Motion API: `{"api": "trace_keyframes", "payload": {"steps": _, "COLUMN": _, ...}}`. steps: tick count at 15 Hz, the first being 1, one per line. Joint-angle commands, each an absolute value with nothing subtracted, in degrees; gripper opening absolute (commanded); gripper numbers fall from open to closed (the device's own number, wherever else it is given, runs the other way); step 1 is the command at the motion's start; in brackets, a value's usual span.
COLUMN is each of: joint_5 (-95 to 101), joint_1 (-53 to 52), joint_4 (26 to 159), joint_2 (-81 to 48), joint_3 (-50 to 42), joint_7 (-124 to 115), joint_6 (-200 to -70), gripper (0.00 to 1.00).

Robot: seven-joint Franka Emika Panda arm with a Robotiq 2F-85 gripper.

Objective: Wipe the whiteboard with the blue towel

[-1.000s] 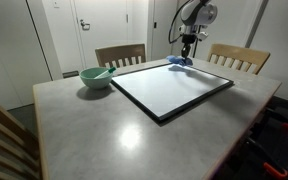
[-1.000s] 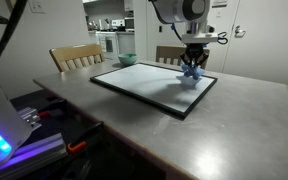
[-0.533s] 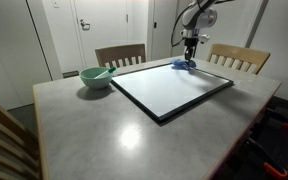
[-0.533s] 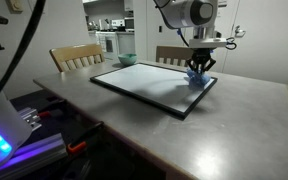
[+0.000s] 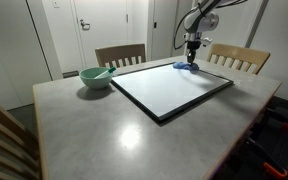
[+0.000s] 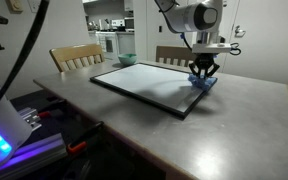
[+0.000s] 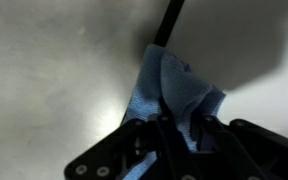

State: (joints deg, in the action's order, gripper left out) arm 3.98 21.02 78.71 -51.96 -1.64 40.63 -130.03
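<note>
The whiteboard [image 5: 171,88] lies flat on the table, white with a thin black frame; it also shows in the other exterior view [image 6: 154,84]. My gripper [image 5: 191,62] is opening to let go of the blue towel [image 5: 185,67] at the board's far corner, on the frame edge. In an exterior view the gripper [image 6: 202,78] is at the bunched towel [image 6: 201,83] at that corner. In the wrist view the towel [image 7: 169,95] hangs bunched between my fingers [image 7: 180,128], over the black frame [image 7: 171,22] and grey table.
A teal-green bowl [image 5: 95,77] stands on the grey table [image 5: 134,130] beside the board's far-left corner. Wooden chairs [image 5: 120,55] stand at the far edge, one [image 5: 238,58] close behind the gripper. Another chair back [image 5: 2,140] is at the near left.
My gripper has lowered the towel toward the board's far corner, from over the white surface to the frame.
</note>
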Motion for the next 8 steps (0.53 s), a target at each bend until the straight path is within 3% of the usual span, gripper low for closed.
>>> {"api": "trace_keyframes", "payload": {"steps": 1, "joint_5": 3.2, "joint_1": 21.8, "joint_4": 82.1, "joint_2": -44.9, "joint_3": -0.3, "joint_7": 43.9, "joint_6": -125.0, "gripper": 0.52}}
{"api": "trace_keyframes", "payload": {"steps": 8, "joint_5": 1.4, "joint_1": 20.4, "joint_4": 82.6, "joint_2": -32.0, "joint_3": 0.0, "joint_7": 46.2, "joint_6": -108.5, "gripper": 0.98}}
